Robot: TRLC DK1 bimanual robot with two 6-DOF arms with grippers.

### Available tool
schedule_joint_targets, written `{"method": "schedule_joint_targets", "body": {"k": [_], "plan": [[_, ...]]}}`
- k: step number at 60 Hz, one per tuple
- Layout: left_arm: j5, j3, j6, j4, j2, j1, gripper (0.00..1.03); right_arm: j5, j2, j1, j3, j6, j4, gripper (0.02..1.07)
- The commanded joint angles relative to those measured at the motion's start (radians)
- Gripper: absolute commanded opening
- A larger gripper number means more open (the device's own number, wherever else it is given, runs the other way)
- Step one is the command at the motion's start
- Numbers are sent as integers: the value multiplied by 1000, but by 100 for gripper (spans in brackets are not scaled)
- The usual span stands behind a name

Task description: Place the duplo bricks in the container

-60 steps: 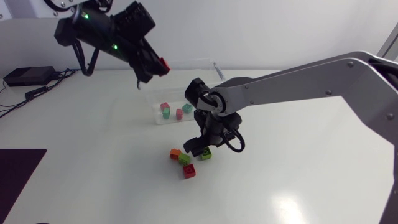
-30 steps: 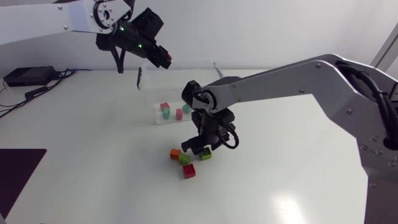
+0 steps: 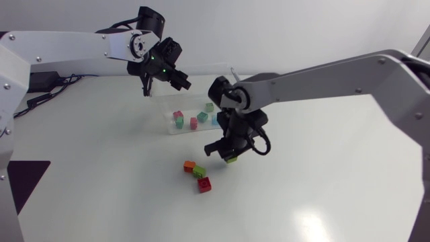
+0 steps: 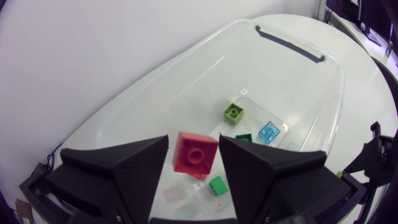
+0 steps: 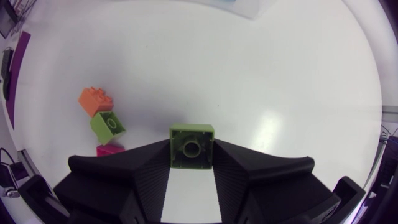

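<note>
White desk: left gripper (clenched on red plastic duplo brick) had swung over clear plastic container; right gripper, grasping lime-green plastic duplo brick, had lifted clear. Drop-offs looked next.

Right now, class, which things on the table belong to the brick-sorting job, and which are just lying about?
Job: container; bricks inside it; red brick in left gripper; green brick in right gripper; three loose bricks on the table.
Lying about: black box; cables.
</note>
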Motion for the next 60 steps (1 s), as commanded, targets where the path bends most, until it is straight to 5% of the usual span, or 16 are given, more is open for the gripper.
{"method": "schedule_joint_targets", "body": {"k": [1,27,44,60], "plan": [[-16,-19,-56,13,-12,-10,97,17,-95,-24,5,22,-5,34],[41,-392,-9,130,-410,-19,98,47,-134,-55,308,24,-59,34],[240,-749,252,156,-632,-21,98,63,-14,-63,554,33,-86,34],[322,-864,442,120,-618,-31,98,83,120,-63,727,55,-135,34]]}}
